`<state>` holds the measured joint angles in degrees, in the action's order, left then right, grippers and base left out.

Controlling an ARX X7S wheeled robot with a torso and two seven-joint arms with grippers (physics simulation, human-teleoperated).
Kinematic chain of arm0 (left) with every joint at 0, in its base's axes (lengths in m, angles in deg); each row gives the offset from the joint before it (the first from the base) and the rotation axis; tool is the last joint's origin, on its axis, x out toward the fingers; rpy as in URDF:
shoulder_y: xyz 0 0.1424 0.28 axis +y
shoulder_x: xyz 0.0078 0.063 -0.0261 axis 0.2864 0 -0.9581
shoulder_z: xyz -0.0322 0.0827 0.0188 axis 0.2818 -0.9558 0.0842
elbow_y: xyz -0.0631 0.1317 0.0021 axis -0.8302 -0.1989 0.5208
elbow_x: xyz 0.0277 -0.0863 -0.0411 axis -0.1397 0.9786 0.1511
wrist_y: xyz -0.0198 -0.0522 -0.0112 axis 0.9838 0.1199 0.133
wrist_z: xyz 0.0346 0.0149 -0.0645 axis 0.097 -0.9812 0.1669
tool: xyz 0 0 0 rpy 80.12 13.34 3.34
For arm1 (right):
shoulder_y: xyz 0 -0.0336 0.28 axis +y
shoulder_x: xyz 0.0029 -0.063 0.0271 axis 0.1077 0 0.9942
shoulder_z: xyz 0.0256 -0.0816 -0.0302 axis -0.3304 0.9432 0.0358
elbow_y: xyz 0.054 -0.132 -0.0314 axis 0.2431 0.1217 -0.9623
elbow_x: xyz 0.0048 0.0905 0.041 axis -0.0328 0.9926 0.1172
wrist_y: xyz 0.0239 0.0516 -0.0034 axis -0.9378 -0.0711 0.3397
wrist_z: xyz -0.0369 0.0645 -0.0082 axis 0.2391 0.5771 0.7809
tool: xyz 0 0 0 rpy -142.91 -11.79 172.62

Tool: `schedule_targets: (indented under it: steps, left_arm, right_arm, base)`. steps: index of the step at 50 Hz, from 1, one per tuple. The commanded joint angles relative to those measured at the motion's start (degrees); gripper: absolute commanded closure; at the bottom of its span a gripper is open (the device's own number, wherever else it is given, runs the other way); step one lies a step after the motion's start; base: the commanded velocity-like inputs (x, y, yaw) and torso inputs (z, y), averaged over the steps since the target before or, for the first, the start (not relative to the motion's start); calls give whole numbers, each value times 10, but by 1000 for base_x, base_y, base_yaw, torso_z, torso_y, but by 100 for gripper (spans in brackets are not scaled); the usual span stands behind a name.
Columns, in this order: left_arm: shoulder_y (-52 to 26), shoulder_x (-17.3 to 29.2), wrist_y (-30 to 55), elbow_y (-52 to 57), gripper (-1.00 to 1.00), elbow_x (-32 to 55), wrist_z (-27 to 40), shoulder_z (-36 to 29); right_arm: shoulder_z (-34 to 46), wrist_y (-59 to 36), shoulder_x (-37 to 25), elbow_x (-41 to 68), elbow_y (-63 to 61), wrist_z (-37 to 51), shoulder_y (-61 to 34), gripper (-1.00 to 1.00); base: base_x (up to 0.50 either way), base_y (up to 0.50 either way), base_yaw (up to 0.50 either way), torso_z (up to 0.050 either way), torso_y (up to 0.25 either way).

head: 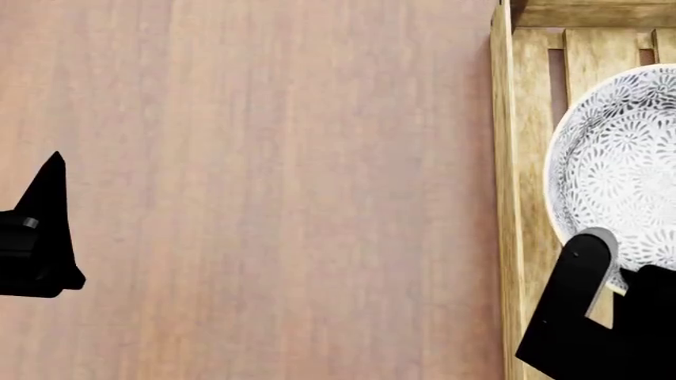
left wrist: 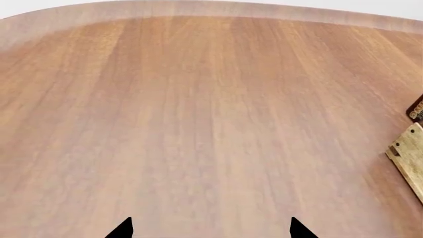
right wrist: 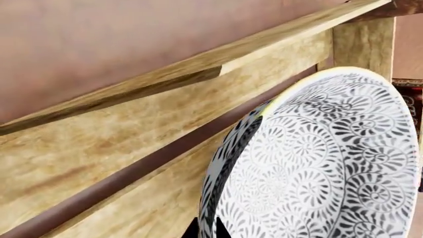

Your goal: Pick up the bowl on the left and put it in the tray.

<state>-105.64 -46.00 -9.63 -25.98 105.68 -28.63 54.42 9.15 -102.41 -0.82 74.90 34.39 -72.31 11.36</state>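
Observation:
The bowl point(head: 618, 170), white with a dark floral pattern, is inside the outline of the tray point(head: 505, 158), a light-wood slatted crate at the right edge of the head view. My right gripper point(head: 597, 253) is shut on the bowl's near rim. In the right wrist view its two black fingertips point(right wrist: 221, 232) pinch the bowl's point(right wrist: 317, 168) wall, with the tray's side rail point(right wrist: 165, 74) and slats beside it. Whether the bowl rests on the slats cannot be told. My left gripper point(head: 47, 210) hovers open over bare table at the left, fingertips point(left wrist: 122, 229) wide apart.
The brown wooden table point(head: 275, 190) fills the middle and left. In the left wrist view the table's curved far edge point(left wrist: 198, 10) shows, with a corner of the tray point(left wrist: 411, 153) and a dark box point(left wrist: 416, 108) beyond it.

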Motion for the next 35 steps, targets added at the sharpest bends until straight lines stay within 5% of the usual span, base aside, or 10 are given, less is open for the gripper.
schedule_targets:
  steps: [1,31,32,35]
  left_arm:
    - [2,2,-5,-2,-100,-3,0,-4]
    - [4,10,-14,-3,-100,2,5,-8]
    - [4,10,-14,-3,-100,2,5,-8]
    - [3,11,-14,-2,-100,6,8,-8]
  right_arm:
    - [1,11,14,-28,21,8,12,100]
    - [6,19,23,-34,34,11,21,100]
    - [8,20,21,-37,33,10,21,-100]
    - [8,20,21,-37,32,9,21,-100]
  base:
    - [0,0,0,0,0]
    - [0,0,0,-1,0]
    - [0,0,0,0,-10]
    - [0,0,0,0,0]
